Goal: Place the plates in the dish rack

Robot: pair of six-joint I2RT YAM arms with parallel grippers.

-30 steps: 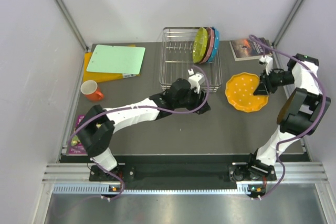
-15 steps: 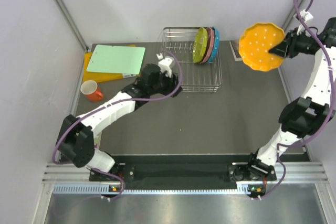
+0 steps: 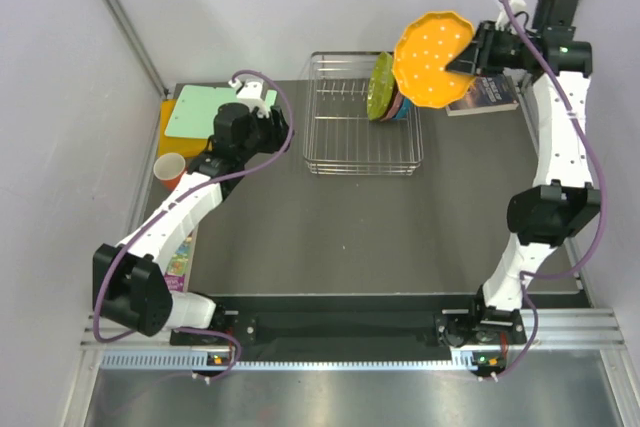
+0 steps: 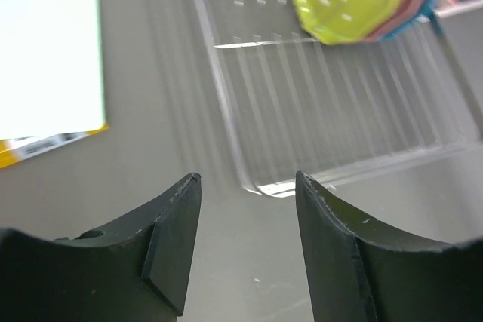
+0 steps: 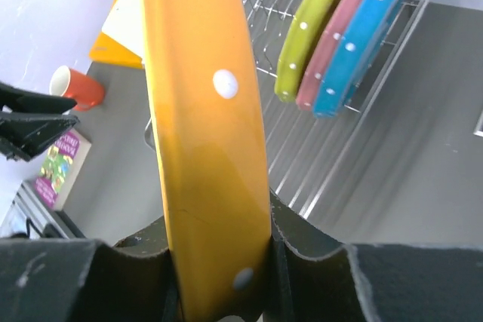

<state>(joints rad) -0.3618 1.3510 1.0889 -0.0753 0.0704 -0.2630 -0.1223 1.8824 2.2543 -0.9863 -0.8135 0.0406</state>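
Within the right gripper (image 5: pixel 220 216), the orange plate (image 5: pixel 202 126) stands edge-on

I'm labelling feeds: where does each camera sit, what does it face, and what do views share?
Top external: above, behind the robot, looking down on the table; both arms show.
Left wrist: rides the left gripper, open at bottom, facing the dish rack's corner.
Right wrist: rides the right gripper, looking down past the orange plate it clamps.
Shared: all show three plates standing in the rack.

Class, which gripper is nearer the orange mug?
Left. The left gripper hovers just rack-side of the orange mug; the right gripper is past the dish rack, gripping the orange plate.
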